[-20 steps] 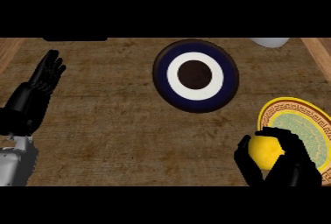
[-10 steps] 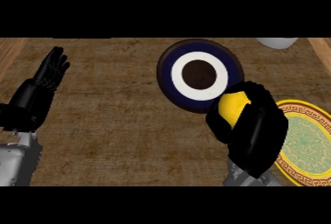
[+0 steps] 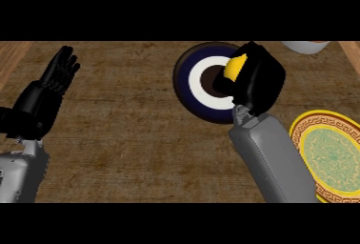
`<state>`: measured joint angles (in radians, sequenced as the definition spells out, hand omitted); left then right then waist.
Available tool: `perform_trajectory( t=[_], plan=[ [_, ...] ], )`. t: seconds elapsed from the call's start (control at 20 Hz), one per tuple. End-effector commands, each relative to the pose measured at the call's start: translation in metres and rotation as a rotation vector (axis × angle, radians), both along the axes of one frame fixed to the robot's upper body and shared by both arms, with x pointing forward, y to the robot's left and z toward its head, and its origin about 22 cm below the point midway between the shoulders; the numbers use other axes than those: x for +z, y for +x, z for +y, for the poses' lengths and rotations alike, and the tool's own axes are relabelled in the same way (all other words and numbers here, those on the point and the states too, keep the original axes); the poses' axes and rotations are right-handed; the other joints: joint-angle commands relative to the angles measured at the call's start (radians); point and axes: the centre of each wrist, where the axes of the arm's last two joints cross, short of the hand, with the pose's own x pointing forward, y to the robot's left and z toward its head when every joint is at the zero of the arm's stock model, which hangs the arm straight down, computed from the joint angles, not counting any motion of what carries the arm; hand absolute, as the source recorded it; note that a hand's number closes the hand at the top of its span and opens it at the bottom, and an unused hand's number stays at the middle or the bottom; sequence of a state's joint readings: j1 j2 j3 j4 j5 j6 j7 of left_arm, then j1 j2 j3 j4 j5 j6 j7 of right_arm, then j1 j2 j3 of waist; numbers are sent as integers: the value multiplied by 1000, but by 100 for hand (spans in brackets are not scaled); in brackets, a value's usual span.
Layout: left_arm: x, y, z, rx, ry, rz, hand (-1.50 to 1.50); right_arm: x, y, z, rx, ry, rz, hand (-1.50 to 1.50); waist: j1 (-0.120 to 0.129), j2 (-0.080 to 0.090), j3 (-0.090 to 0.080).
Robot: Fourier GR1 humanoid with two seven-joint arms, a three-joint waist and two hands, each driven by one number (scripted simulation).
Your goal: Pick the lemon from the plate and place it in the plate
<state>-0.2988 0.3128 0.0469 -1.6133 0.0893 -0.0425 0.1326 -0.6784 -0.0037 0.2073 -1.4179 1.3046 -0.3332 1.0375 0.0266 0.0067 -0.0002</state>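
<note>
The yellow lemon (image 3: pixel 237 67) has moved a long way. A second ago it sat low by the gold-rimmed green plate (image 3: pixel 330 155) at the right edge of the brown wooden counter (image 3: pixel 126 119). Now the robot's right hand (image 3: pixel 256 81) has carried it up and across to the round dark blue plate with a white ring (image 3: pixel 190 86) near the far edge of the counter. The green plate has nothing on it now. That means the pick is done and the lemon looks ready to be set down on the blue plate.

The right arm stretches up from the near edge. The black hand is curled round the lemon, so only a yellow slice of it shows. The lemon is over the right side of the blue plate. I cannot tell if it touches the plate yet.

The left hand (image 3: pixel 45 93) rests by the left edge, fingers straight and pointing up, holding nothing.
</note>
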Motion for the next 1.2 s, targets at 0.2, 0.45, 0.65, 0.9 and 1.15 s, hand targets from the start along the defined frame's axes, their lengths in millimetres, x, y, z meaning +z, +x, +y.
perform_trajectory(
  t=[0.2, 0.45, 0.65, 0.9, 1.15],
  plan=[
    [4, 8, -15, 1, -3, 4, 0, -26, 70, -6, -70, 52, 83, 150, 7, 5, 1],
    [-2, 9, 1, -6, 3, -12, 0, -37, 84, -16, -118, 215, 70, -150, 14, 10, 1],
    [4, 11, -7, -10, -5, -8, 0, -61, 90, -22, -73, 262, 68, -150, 20, 12, 2],
    [-12, 5, -4, -23, -2, -12, 0, -60, 94, -20, -32, 285, -99, -150, 27, 13, 2],
    [-4, 0, 0, -15, 3, -11, 0, -22, 105, -21, -62, 360, -309, -150, 21, 8, 2]
  ],
)
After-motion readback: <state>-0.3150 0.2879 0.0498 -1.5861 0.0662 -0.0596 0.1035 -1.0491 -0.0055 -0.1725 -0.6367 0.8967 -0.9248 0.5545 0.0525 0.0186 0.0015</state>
